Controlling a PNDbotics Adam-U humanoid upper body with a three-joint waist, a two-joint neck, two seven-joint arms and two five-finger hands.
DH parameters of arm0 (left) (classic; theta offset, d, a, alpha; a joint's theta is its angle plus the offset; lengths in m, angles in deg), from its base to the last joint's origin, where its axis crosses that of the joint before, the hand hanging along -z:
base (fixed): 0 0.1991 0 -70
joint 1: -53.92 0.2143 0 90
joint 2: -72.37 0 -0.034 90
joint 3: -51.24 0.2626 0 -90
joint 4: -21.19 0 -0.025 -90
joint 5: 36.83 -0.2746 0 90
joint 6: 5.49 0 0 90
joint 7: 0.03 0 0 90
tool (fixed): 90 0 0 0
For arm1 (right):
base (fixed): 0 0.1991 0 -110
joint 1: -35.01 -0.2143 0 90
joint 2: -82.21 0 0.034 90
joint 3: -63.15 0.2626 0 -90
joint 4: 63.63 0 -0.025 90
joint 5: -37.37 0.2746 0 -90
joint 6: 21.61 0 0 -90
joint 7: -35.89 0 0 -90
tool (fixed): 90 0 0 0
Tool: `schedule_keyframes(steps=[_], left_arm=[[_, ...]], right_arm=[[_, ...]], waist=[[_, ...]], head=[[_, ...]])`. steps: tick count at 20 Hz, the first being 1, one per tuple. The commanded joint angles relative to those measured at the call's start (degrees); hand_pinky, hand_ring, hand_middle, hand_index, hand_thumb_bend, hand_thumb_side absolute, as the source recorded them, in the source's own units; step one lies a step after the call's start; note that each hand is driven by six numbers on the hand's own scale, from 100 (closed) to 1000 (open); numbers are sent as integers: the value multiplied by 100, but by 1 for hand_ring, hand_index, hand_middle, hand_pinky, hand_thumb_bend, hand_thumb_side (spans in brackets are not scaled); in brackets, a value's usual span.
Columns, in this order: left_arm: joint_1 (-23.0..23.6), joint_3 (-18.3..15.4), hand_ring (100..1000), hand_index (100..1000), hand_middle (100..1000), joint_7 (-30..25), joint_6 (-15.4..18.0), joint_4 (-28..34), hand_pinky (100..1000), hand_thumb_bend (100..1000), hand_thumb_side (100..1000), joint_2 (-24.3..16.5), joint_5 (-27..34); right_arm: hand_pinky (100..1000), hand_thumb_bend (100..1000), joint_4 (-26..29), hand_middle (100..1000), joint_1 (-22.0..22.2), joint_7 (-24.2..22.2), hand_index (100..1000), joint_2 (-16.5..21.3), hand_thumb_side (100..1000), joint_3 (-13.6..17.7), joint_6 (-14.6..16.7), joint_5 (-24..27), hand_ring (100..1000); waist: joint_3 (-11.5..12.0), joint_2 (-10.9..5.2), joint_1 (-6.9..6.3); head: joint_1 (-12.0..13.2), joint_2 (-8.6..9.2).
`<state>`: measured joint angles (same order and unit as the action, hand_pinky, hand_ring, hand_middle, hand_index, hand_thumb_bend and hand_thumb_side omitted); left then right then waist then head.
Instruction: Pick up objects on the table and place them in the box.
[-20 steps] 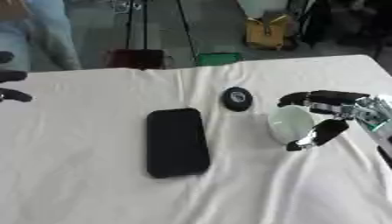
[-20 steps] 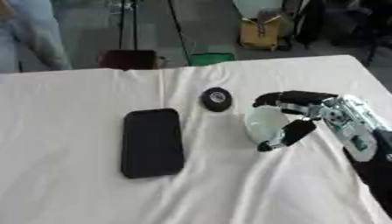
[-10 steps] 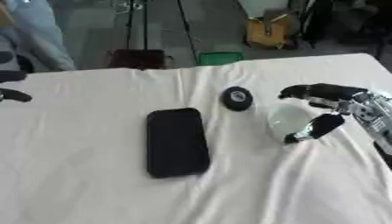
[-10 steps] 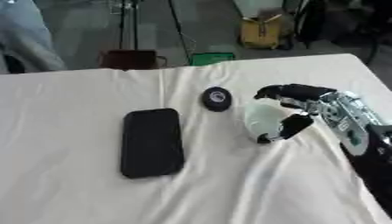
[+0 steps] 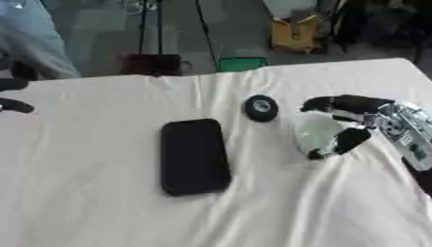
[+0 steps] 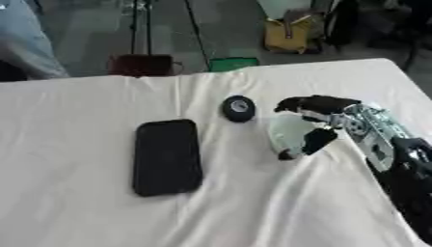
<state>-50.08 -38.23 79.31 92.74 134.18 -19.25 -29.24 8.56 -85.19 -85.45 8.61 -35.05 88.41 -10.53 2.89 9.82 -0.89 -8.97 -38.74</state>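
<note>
Left eye view shows a desk under a rumpled white cloth, with the right hand reaching in from the right edge. Its fingers curl over the far side of a pale, rounded, cup-like thing and its thumb presses the near side, so the hand is closed round it. The cup-like thing rests on the cloth. Just to the left and a little farther away lies a small round black disc with a light mark on top, apart from the fingers. Farther left, near the middle of the desk, a black tray lies flat, its long side running near to far. At the far left edge, dark fingertips of the left hand show over the cloth; how they are set cannot be told
</note>
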Motion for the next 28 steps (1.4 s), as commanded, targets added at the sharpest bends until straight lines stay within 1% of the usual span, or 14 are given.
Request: schedule_keyframes(steps=[1,7,10,11,12,13,15,16,17,20,21,22,23,28], left_arm=[[-56,-9,784,899,833,-12,11,112,639,177,939,-84,33],[-56,-7,785,899,833,-19,10,113,639,177,940,-79,35],[-56,-8,785,899,833,-19,10,115,639,177,939,-79,36],[-55,-8,785,899,833,-19,11,115,639,177,939,-79,37],[-55,-8,785,899,833,-19,10,115,638,177,940,-79,37],[-54,-8,785,899,833,-20,10,114,638,177,940,-78,37],[-55,-8,785,899,833,-21,10,114,638,177,939,-77,38],[-55,-8,785,899,833,-22,10,114,638,177,940,-77,38],[-56,-8,785,899,833,-22,10,114,638,177,940,-77,39],[-56,-10,785,899,834,-23,11,115,638,176,940,-78,38],[-56,-11,785,899,834,-22,12,117,638,176,939,-78,37],[-57,-11,785,899,834,-22,12,118,638,176,939,-79,37],[-56,-11,785,899,834,-23,12,118,638,176,939,-79,36],[-61,-10,785,899,834,-28,13,119,638,177,939,-77,40]], right_arm=[[988,704,-7,982,-91,-1,1000,84,634,12,40,-51,978],[961,702,-52,980,-100,1,1000,43,632,-13,63,-105,967],[910,692,-74,977,-99,15,1000,34,624,-16,62,-134,950],[910,692,-79,977,-99,27,1000,32,624,-16,61,-147,950],[862,679,-83,970,-98,39,1000,31,614,-17,61,-158,930],[862,679,-82,970,-99,59,1000,29,614,-15,60,-166,930],[794,634,-81,962,-96,110,1000,29,557,-12,52,-185,896],[791,632,-83,962,-94,143,1000,29,553,-11,46,-200,894],[773,611,-86,959,-90,174,1000,29,516,-11,39,-216,883],[774,613,-97,959,-84,253,999,29,521,-20,35,-278,885],[791,626,-98,960,-83,279,999,28,544,-20,44,-295,896],[791,626,-101,960,-81,300,999,27,544,-20,53,-307,896],[830,644,-93,963,-85,320,999,28,575,-20,66,-317,923],[789,613,-96,960,-88,321,997,35,522,-44,104,-390,886]], waist=[[7,-68,9],[7,-67,4],[9,-67,0],[9,-67,0],[9,-68,0],[8,-68,0],[7,-68,-1],[6,-68,-1],[5,-67,-2],[5,-64,-4],[5,-63,-5],[6,-63,-5],[3,-64,-6],[1,-69,-2]], head=[[-19,27],[-28,22],[-29,23],[-30,21],[-31,21],[-33,22],[-34,25],[-34,27],[-36,29],[-38,29],[-39,29],[-39,30],[-40,28],[-42,29]])
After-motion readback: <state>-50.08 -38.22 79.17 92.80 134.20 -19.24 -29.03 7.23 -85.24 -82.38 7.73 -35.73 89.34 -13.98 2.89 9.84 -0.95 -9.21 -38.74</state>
